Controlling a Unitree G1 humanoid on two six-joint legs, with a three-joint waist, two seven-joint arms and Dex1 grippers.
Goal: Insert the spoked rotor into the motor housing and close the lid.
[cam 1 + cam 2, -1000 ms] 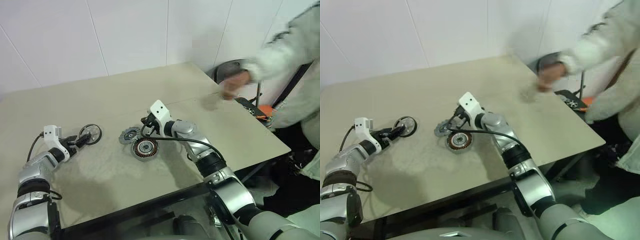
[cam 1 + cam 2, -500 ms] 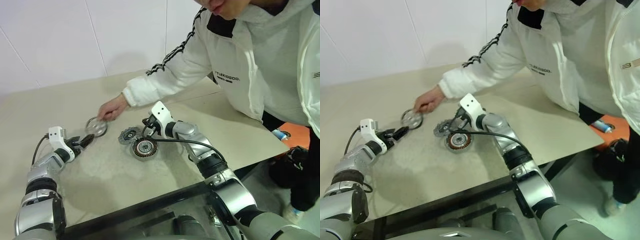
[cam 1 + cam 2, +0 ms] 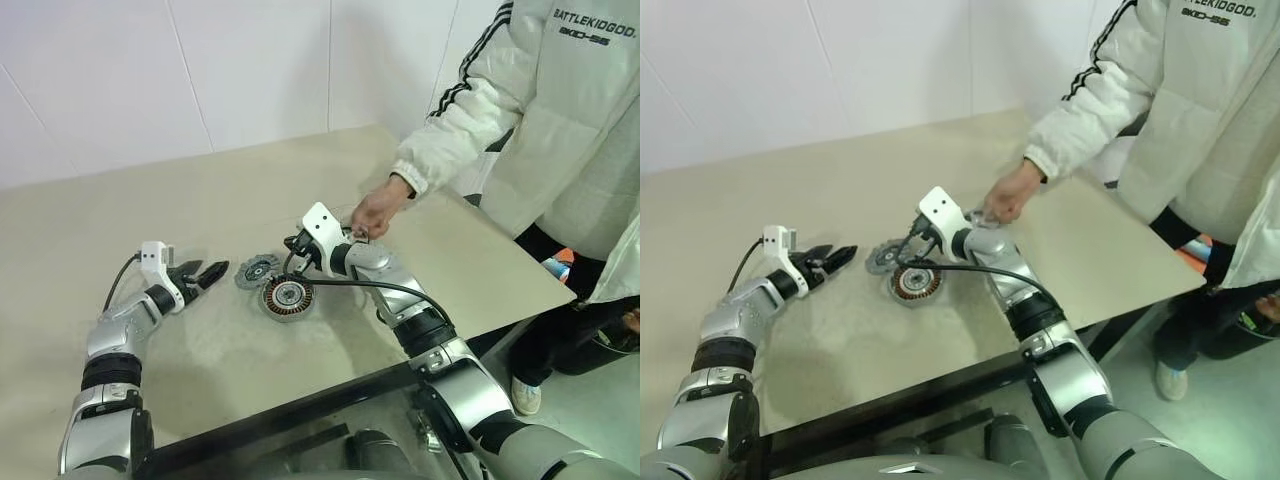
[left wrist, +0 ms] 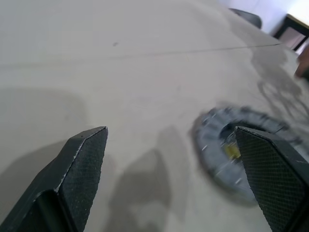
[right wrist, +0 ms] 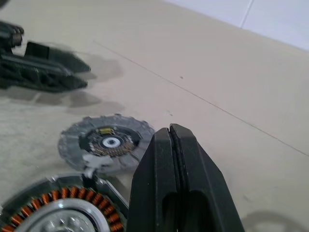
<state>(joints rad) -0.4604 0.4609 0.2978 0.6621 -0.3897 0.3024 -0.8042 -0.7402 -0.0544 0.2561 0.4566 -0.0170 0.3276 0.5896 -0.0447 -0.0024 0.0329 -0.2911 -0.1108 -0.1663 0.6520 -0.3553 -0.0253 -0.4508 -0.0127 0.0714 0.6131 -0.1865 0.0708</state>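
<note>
- The notched lid [image 3: 258,271] lies flat just beyond the spread-open, empty left gripper [image 3: 212,272].
- The right gripper [image 5: 172,145], clenched on nothing, hovers beside the motor housing [image 3: 289,296].

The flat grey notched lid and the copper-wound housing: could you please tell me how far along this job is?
Nothing looks done: the flat grey notched lid lies on the table beside the round copper-wound motor housing. In hand: the open left gripper points at the lid; the shut right gripper holds nothing. Left: grasping, inserting, closing the lid.
</note>
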